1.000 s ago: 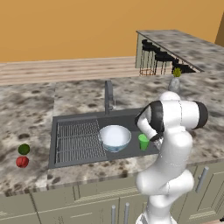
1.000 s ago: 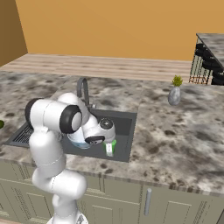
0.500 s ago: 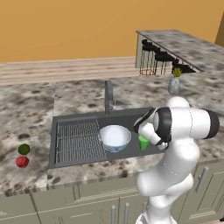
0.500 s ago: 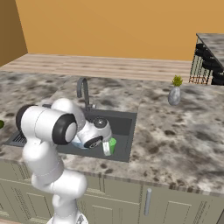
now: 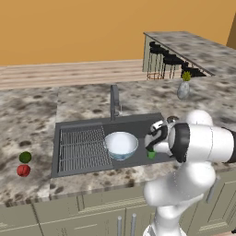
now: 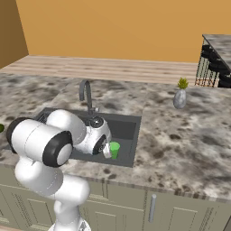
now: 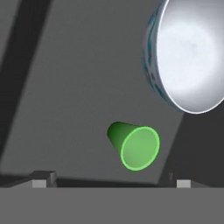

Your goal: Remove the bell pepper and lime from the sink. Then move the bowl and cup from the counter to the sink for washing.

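Note:
The bright green cup [image 7: 133, 145] stands free on the floor of the dark grey sink [image 7: 65, 87], just ahead of my gripper [image 7: 111, 178], which is open and holds nothing. The bowl [image 7: 188, 52], white inside, sits beside the cup in the same basin. From the left base view the bowl [image 5: 120, 144] rests in the sink [image 5: 138, 120], with the cup [image 5: 151, 155] to its right under my gripper [image 5: 152, 146]. On the counter [image 5: 27, 120] left of the sink lie the lime [image 5: 25, 157] and the red bell pepper [image 5: 23, 170]. In the right base view my gripper [image 6: 107, 151] hangs beside the cup [image 6: 114, 150].
A ribbed wire rack [image 5: 85, 147] fills the sink's left half, and the dark faucet [image 5: 114, 101] rises behind the basin. A grey vase with a plant [image 5: 183, 88] stands on the counter at the back right. A raised stone bar with stools [image 5: 184, 50] lies beyond.
My arm's elbow has swung out to the right and toward the cameras, while the hand stays over the cup. The jaws remain open; cup and bowl have not moved.

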### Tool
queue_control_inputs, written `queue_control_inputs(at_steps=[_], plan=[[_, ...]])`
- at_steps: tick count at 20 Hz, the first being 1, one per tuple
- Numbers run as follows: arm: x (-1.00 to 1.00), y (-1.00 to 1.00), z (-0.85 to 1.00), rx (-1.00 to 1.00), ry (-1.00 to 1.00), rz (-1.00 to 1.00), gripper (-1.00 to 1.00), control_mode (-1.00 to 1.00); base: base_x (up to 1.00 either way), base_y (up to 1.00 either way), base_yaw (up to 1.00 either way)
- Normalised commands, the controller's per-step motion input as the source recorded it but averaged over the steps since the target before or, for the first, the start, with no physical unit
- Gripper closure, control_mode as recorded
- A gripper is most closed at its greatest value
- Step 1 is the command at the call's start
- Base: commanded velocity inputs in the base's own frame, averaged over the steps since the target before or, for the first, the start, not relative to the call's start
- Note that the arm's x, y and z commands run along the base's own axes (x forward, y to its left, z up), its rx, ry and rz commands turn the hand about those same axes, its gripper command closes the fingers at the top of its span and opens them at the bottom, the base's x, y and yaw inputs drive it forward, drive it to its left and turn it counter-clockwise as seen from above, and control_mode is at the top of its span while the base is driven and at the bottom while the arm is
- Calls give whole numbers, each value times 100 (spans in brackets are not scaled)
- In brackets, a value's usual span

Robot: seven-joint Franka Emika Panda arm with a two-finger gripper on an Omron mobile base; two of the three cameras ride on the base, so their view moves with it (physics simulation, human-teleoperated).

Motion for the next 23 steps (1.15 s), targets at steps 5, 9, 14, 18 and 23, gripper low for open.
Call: queue_control_inputs(at_steps=[5, 9, 14, 18, 23], plan=[[25, 0, 63, 0, 5, 9, -100, -100, 0, 0, 0], [15, -1, 57, 0, 9, 6, -100, -100, 0, 0, 0], [-5, -7, 44, 0, 20, 0, -100, -100, 0, 0, 0], [-18, 0, 41, 0, 22, -2, -100, -100, 0, 0, 0], [-25, 0, 37, 2, 14, -10, -100, -100, 0, 0, 0]])
